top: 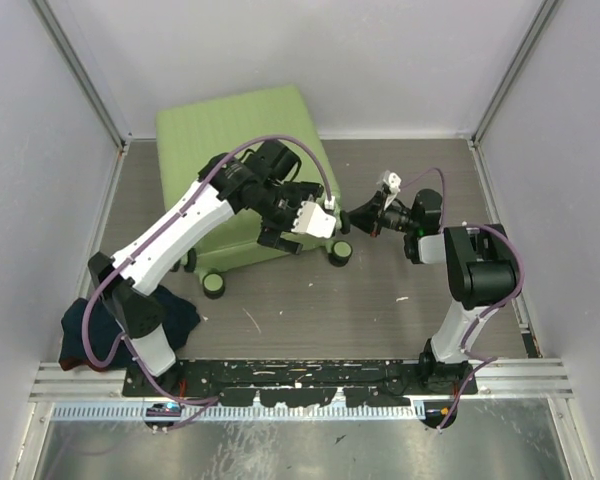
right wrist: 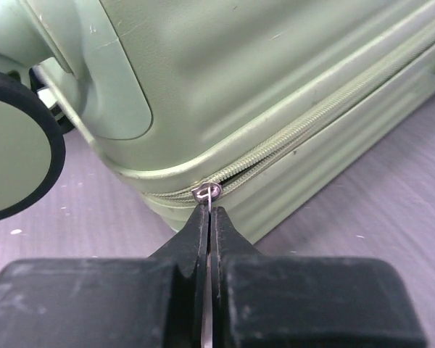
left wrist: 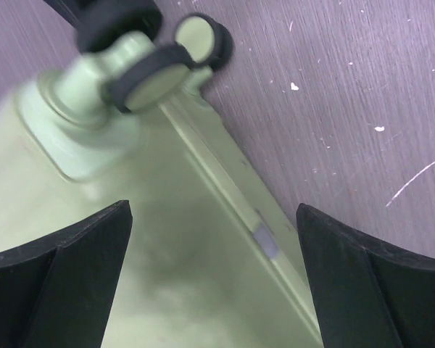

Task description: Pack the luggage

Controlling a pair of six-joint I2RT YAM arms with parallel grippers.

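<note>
Now, overhead: I see the light-green ribbed hard-shell luggage lying shut at the far left of the grey table.
Left gripper: jaws spread wide above its wheeled corner, holding nothing.
Right gripper: only its wrist view shows me the fingers pinched on the small metal zipper pull.

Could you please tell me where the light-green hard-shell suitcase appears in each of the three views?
Top external: light-green hard-shell suitcase, upper left of centre.
Left wrist: suitcase fills the left and bottom.
Right wrist: suitcase spans the top; right gripper pinches its zipper pull.
Shared landmark: its black-rimmed corner wheel.
</note>
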